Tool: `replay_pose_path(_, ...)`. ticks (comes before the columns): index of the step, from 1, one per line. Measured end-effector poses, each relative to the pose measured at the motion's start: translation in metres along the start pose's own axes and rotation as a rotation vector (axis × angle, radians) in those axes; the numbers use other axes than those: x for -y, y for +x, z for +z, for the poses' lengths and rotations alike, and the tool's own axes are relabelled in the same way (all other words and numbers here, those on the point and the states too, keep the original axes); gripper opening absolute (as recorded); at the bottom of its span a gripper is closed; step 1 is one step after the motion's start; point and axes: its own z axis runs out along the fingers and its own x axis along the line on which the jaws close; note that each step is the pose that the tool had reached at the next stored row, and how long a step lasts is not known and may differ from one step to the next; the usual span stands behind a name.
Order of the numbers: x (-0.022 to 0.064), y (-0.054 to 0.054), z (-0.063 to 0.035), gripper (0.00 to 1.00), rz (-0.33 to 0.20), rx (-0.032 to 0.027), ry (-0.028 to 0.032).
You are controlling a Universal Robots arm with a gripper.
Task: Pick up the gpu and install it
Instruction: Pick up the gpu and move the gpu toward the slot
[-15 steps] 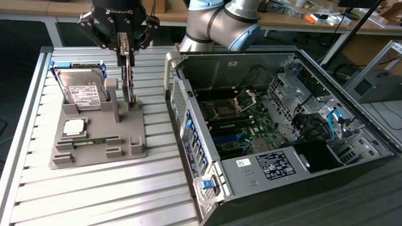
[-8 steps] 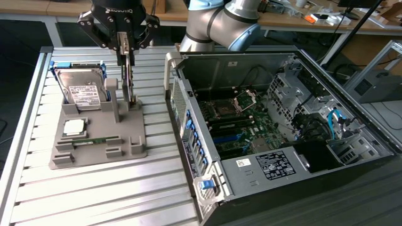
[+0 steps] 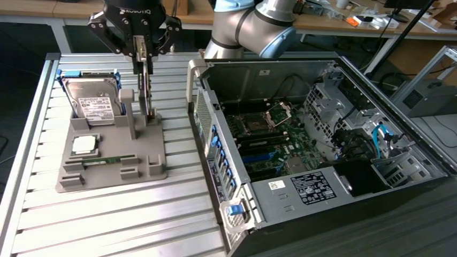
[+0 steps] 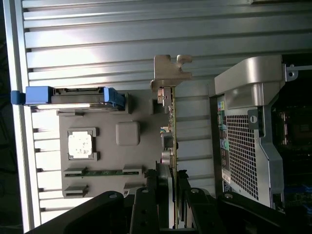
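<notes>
**Card grasp at the parts holder.** The black two-fingered end effector (image 3: 145, 56) is shown pressed together on the upper edge of the gpu (image 3: 150, 91), a thin flat tan-brown circuit card with a silvery metal bracket. The card stands on edge directly beneath the end effector. Its lower edge is at the slot of the grey moulded plastic holder (image 3: 114, 176), and whether it has left the slot cannot be told.

In the wrist view the card (image 4: 170, 122) is seen edge-on, running out from between the fingers of the end effector (image 4: 171, 183), with the bracket at its far end.

**Handling.** The card is judged light and stiff but fragile. Bare board edges are the safe places to grip, while components and the contact strip are best left untouched. Because the thin edge gives little purchase, tilting in the grip is a risk.

**Count.**
- One gpu.
- One silver boxy hard drive with a white label (image 3: 93, 104), held upright between two blue rails beside the end effector.
- One square silver processor chip (image 3: 84, 143).
- One narrow green memory stick (image 3: 107, 159).
- One holder.
- One open grey metal computer case (image 3: 207, 123), lying on the far side of the card from the drive.

Everything rests on the slatted aluminium counter (image 3: 107, 225).
</notes>
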Motion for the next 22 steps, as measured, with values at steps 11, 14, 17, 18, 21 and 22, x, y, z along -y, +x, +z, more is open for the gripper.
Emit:
replay_pose_path(11, -0.0002, -0.0001, -0.0029, 0.27, 0.0, 0.0, 0.0)
replay_pose_path(14, -0.0002, -0.0001, -0.0038, 0.27, 0.0, 0.0, 0.0)
replay_pose_path(17, -0.0003, -0.0001, -0.0048, 0.27, 0.0, 0.0, 0.0)
replay_pose_path(18, -0.0003, -0.0001, -0.0054, 0.27, 0.0, 0.0, 0.0)
replay_pose_path(21, -0.0003, -0.0001, -0.0058, 0.27, 0.0, 0.0, 0.0)
replay_pose_path(22, -0.0003, -0.0001, -0.0059, 0.27, 0.0, 0.0, 0.0)
